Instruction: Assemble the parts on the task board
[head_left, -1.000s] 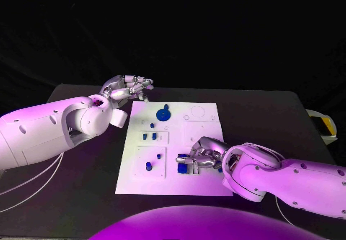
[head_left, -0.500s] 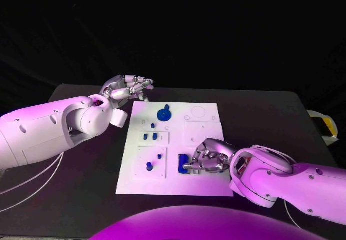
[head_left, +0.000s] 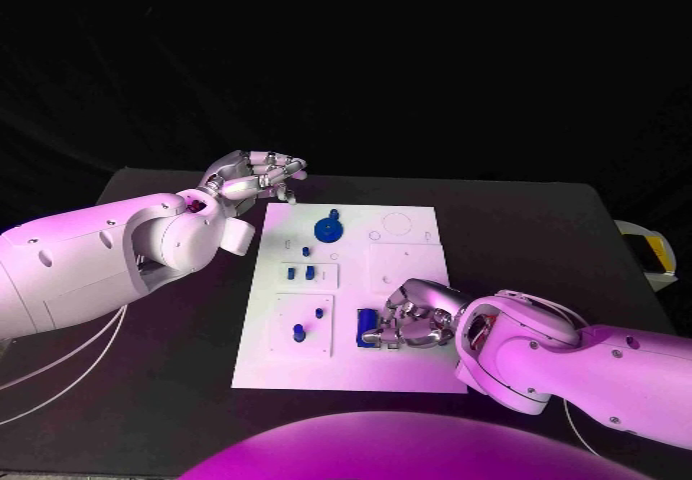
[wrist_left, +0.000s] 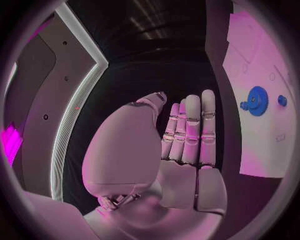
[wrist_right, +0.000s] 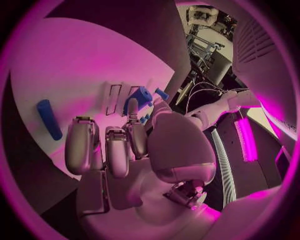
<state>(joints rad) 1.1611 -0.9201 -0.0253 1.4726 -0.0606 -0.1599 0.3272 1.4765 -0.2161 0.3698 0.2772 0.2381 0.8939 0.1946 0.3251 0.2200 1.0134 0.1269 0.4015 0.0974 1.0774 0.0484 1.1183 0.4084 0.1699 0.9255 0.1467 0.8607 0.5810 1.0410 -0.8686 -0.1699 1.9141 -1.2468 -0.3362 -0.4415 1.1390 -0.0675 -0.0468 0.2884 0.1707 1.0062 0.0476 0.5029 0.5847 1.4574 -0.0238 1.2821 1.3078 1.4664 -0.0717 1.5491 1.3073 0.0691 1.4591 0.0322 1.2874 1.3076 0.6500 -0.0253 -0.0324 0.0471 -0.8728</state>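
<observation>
The white task board (head_left: 411, 372) lies in the middle of the black table. On its far part sits a blue gear (head_left: 329, 230) (wrist_left: 256, 100), with small blue pegs (head_left: 299, 272) nearer its left side. My right hand (head_left: 415, 314) (wrist_right: 125, 150) is curled over the board's near right area, beside a blue block (head_left: 368, 322). There a fingertip reaches over the block, next to two narrow slots (wrist_right: 113, 99). A blue cylinder (wrist_right: 49, 119) lies loose on the board. My left hand (head_left: 257, 176) (wrist_left: 187, 135) hovers off the board's far left corner, fingers curled in, holding nothing.
A pale box with a yellow side (head_left: 649, 250) stands at the table's right edge. White cables (head_left: 65, 365) hang by my left arm. Bare table lies on both sides of the board.
My right hand has shifted slightly. The left hand has not moved.
</observation>
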